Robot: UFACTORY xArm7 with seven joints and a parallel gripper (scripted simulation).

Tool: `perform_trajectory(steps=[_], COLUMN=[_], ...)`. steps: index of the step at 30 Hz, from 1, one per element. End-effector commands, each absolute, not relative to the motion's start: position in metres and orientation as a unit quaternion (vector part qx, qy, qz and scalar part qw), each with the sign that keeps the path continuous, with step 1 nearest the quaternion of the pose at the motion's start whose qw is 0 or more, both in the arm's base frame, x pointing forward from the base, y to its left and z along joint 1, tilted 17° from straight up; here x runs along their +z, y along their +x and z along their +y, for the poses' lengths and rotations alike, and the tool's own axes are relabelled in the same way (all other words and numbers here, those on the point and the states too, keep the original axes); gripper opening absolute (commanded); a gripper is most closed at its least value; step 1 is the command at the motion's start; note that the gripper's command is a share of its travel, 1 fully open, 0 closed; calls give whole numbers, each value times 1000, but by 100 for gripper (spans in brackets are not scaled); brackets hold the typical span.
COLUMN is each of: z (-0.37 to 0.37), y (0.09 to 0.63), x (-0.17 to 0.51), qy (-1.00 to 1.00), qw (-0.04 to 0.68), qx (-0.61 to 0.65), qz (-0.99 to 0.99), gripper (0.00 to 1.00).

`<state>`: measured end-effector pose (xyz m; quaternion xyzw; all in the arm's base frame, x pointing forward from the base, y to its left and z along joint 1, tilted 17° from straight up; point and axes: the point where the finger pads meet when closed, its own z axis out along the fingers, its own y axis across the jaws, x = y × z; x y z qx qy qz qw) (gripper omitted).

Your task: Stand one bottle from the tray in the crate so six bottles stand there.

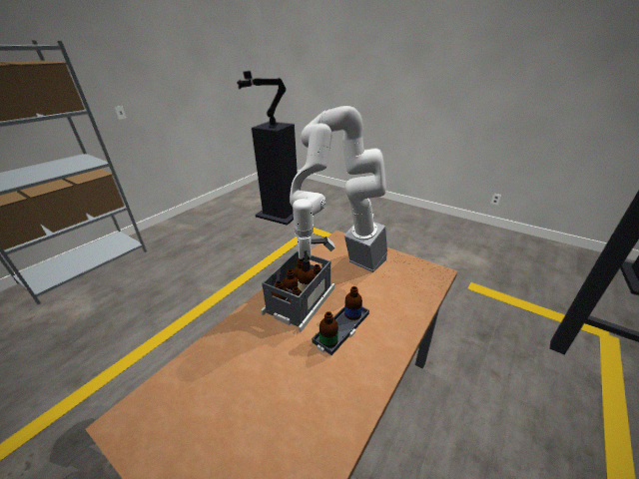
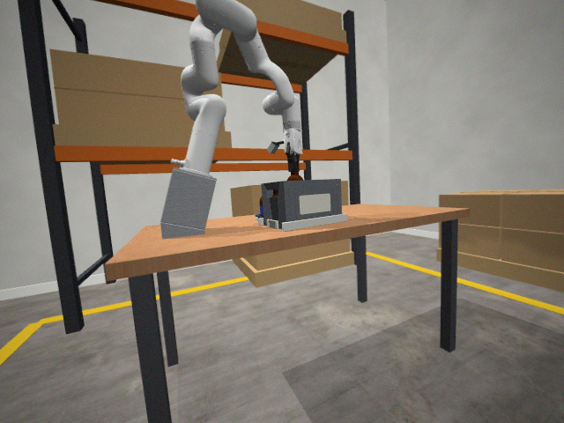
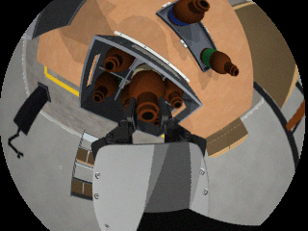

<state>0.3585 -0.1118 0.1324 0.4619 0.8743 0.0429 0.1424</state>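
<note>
My gripper (image 1: 306, 255) (image 2: 293, 159) (image 3: 147, 104) is partly closed, its jaws clamped on the neck of a brown bottle (image 1: 306, 273) (image 2: 294, 177) (image 3: 145, 89) lowered partway into the gray crate (image 1: 285, 304) (image 2: 314, 184) (image 3: 142, 49), among other brown bottles. Beside the crate, blue-labelled (image 1: 353, 303) (image 3: 188, 11) and green-labelled (image 1: 328, 329) (image 3: 218, 61) bottles stand upright on the dark tray (image 1: 341, 329) (image 3: 196, 42).

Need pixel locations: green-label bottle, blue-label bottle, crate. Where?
Green-label bottle (image 1: 328, 328) (image 3: 220, 61): top view, wrist view; on its body.
Blue-label bottle (image 1: 353, 302) (image 3: 187, 12): top view, wrist view; on its body.
Crate (image 1: 282, 307) (image 2: 291, 200) (image 3: 88, 91): top, exterior, wrist views; on its outer wall.
</note>
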Motion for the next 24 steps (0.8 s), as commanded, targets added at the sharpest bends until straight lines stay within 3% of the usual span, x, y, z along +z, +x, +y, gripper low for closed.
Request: perform_trajectory(steps=[1, 24], z=[-112, -113], y=[361, 366], x=[129, 115], qy=[462, 462], qw=[144, 144], qx=[44, 44], qz=[874, 874], gripper=[0, 0])
